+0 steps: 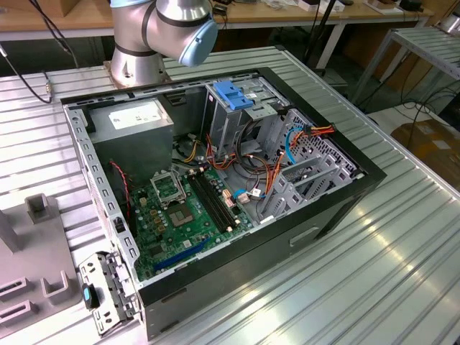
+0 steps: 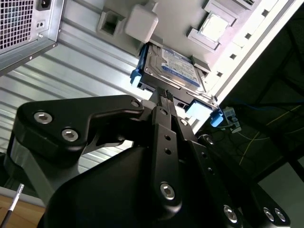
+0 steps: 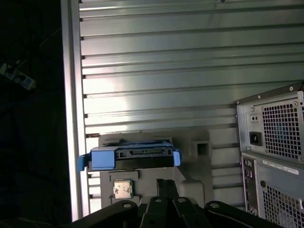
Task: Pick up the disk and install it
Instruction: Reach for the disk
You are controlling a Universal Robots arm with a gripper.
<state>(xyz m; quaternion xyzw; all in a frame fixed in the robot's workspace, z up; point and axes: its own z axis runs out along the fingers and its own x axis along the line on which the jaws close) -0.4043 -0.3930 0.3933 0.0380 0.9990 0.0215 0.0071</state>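
Hand (image 2: 165,94): two slim black fingers pressed together, nothing between them. In second wrist view, tips sit at near edge of disk (image 2: 173,66); contact hard to judge. Disk stands upright, blue rails at sides, in grey fixture (image 3: 187,164) on ribbed tabletop (image 3: 166,71), near rear of computer case (image 3: 275,142). Disk underside hidden. Exterior view: arm (image 1: 165,29) cut off by upper frame edge.

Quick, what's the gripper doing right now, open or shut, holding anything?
Gripper: fingers shut, holding nothing, with the tips close to the near edge of the disk.
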